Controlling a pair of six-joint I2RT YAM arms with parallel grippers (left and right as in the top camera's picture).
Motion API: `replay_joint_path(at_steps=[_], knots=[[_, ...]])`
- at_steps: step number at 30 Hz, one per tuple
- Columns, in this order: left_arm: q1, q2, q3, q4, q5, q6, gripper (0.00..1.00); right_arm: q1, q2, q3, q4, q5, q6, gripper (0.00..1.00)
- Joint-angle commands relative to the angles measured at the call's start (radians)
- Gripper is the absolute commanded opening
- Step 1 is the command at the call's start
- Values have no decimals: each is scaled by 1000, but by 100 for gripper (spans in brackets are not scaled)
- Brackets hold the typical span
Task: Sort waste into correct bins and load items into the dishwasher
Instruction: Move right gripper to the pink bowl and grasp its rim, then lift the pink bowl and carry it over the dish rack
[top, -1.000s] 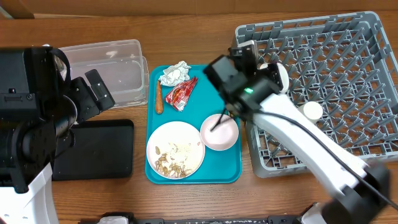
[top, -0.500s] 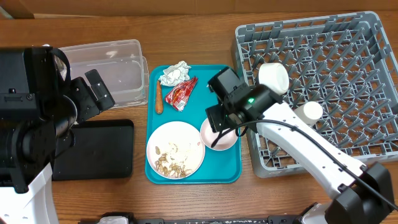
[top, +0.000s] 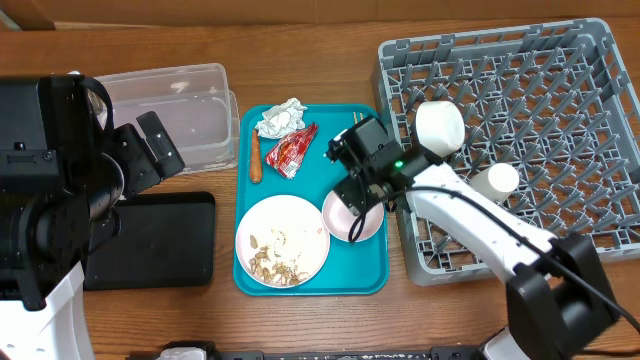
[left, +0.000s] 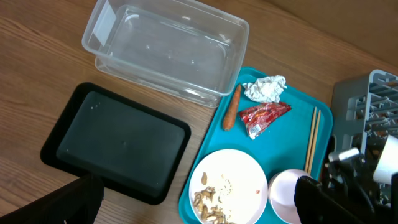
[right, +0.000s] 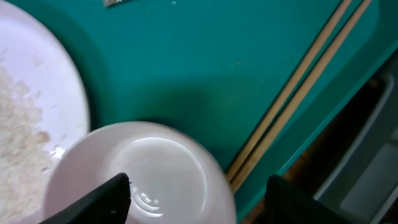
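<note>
**Right gripper spread over the pinkish bowl on the teal tray**

Right gripper (right: 196, 186) hangs low over the middle of the teal tray's right side with its jaws well apart. One finger sits above the inside of the pinkish bowl (top: 355, 226) and the other outside its rim. Whether either finger touches the bowl cannot be told, and nothing is lifted. Left gripper (left: 199, 193) stands off to the left of the tray with its jaws spread as wide as they go and nothing between them.

On the tray there is one round white plate (top: 282, 240) at the near left, carrying loose rice (top: 297, 238) and brownish food scraps (top: 272, 264). The glossy, shallow pinkish bowl sits just to its right. Two thin wooden chopsticks (left: 313, 140) lie side by side along the tray's right edge. At the far end are one crumpled white napkin (top: 280, 119), one red crinkled wrapper (top: 292, 150) and one orange carrot-like stick (top: 255, 158), which lies along the left edge.

Left of the tray are two bins. One clear tub (left: 168, 50) with rounded corners sits by the tray's far left corner, and one flat black tray (left: 118, 140) sits by its near left.

Right of the tray stands one grey dish rack (top: 540, 90) with rows of pegs. It holds one white bowl (top: 440, 127) tipped on its side and one small white cup (top: 498, 180).
</note>
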Motion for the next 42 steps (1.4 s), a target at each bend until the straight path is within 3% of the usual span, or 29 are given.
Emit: replay_joint_path(at_steps=[1, 7, 14, 23, 28, 33, 42], knots=[[6, 3, 5, 1, -5, 19, 100, -33, 49, -8, 33, -25, -65, 71], [6, 3, 5, 1, -5, 19, 100, -45, 72, -8, 46, -74, -64, 70], [6, 3, 5, 1, -5, 19, 100, -42, 85, -16, 46, -163, -64, 54], [6, 3, 5, 1, -5, 19, 100, -42, 120, -17, 43, -162, -64, 49], [6, 3, 5, 1, -5, 19, 99, -42, 120, -17, 44, -138, -64, 21], [6, 3, 5, 1, -5, 19, 100, -43, 120, -13, 43, -52, -64, 4], [6, 3, 5, 1, -5, 19, 100, -43, 120, 92, -60, -38, -64, 4]])
